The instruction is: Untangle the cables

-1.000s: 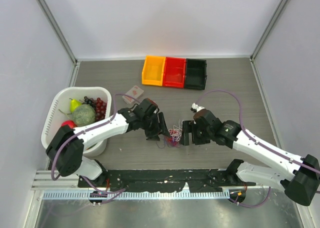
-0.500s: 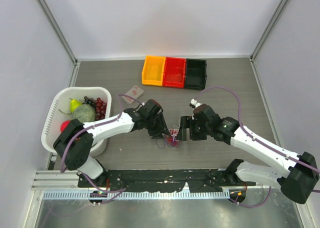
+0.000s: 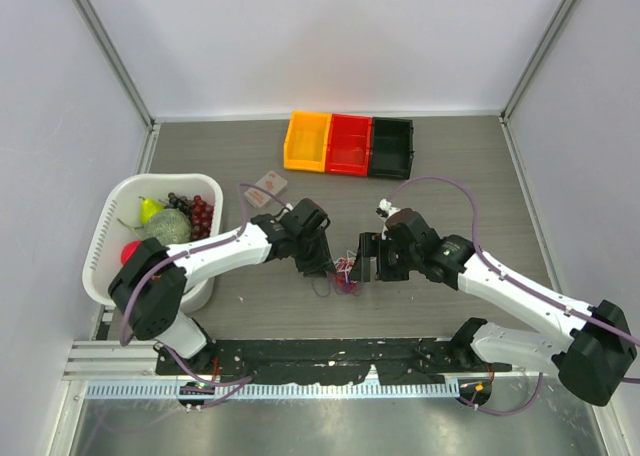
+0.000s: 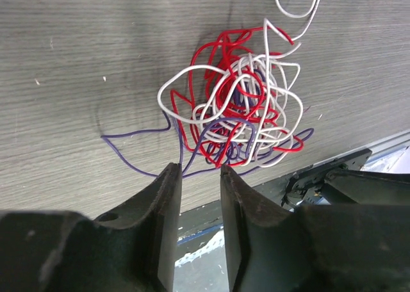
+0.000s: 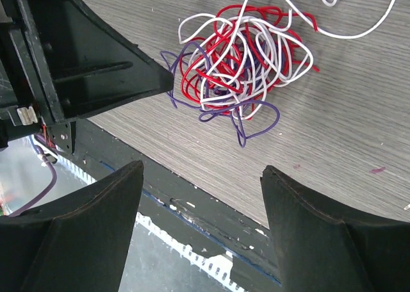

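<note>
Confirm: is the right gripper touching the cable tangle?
Apart. The right wrist view shows a strip of bare table between the cable tangle and the wide-open right gripper.

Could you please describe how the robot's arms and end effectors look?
The left arm and right arm have white links with black joints, and a purple cable loops along each. The left end effector and right end effector are matte black, with two wedge-shaped fingers.

table (image 3: 470, 166): grey woodgrain | on it: tangled cables (image 3: 347, 273), three bins (image 3: 349, 144), basket (image 3: 100, 238), card (image 3: 267, 187)
</note>
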Tool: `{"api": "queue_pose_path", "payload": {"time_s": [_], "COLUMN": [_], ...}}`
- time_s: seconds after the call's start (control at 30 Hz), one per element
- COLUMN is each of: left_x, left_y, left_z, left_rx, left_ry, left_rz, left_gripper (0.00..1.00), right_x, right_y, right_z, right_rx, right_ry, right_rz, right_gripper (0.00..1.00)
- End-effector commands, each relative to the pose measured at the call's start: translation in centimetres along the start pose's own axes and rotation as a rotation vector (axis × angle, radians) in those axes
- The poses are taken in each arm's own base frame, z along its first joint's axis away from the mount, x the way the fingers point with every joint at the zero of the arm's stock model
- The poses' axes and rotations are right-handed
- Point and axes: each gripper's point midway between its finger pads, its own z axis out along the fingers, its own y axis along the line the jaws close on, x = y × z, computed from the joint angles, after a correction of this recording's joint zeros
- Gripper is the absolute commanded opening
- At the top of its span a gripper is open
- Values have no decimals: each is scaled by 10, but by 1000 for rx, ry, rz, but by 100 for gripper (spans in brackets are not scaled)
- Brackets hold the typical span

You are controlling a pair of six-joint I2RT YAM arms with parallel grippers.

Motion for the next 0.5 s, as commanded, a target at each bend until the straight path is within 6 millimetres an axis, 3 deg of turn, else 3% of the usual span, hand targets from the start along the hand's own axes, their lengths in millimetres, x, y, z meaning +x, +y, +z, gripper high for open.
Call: {"api": "queue_pose_path", "payload": {"time_s": [0.0, 0.13, 0.23, 0.4, 0.47], "left_x": [-8, -6, -6, -4, -2], "left_y": [-8, -11, -6, 1, 3], "left_z": [4, 6, 5, 5, 8], "left_rx": [-10, -27, -61, -86, -90], "left_ry": [-17, -14, -18, -15, -3], "left_rz": [38, 63, 77, 87, 98], "left_gripper": [32, 23, 24, 37, 31], "right_x": [-10, -11, -11, -11, -11], "right_y": [10, 8, 7, 5, 3], "right_z": [0, 3, 5, 10, 13], "right_rx": [-35, -20, -11, 0, 6], "right_ry": [-26, -25, -19, -10, -12], "right_rz": [-2, -1, -4, -8, -6], "right_gripper": [79, 79, 79, 79, 79]}}
